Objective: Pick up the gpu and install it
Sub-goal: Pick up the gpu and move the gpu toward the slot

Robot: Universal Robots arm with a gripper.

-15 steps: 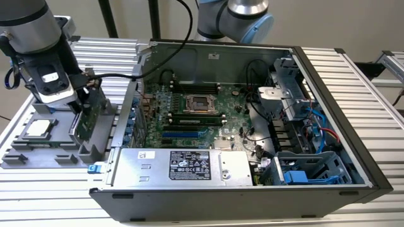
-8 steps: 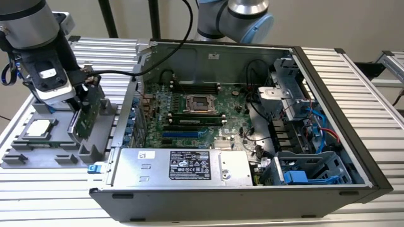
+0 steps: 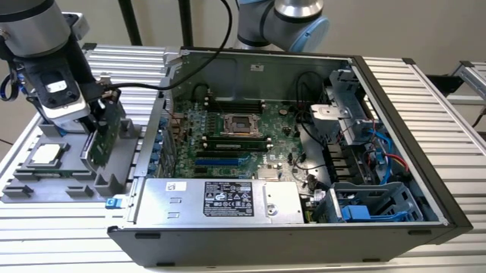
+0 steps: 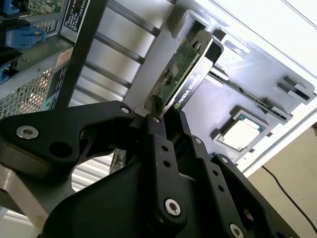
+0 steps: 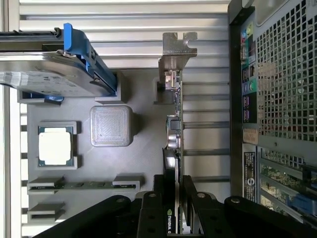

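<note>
The gpu (image 3: pixel 102 142) is held on edge just over the grey parts tray (image 3: pixel 31 190), on the exterior view's left of the open computer case (image 3: pixel 395 142). Its green board faces the case. My gripper (image 3: pixel 104 114) holds it by its upper edge. In the second wrist view the black fingers (image 4: pixel 153 144) pinch the gpu near its middle (image 4: pixel 184 74), green face on one side, black cooler on the other. In the first wrist view the gpu (image 5: pixel 173 129) is edge-on, its silver bracket far from my gripper (image 5: pixel 174 193), which is shut on the card.
On the tray lie a square silver processor chip (image 5: pixel 55 148), a memory stick (image 5: pixel 79 184) and a silver hard drive with blue tabs (image 5: pixel 49 74). Inside the case are the motherboard (image 3: pixel 235 136) with blue slots (image 3: pixel 216 162) and the power supply (image 3: pixel 220 199).
</note>
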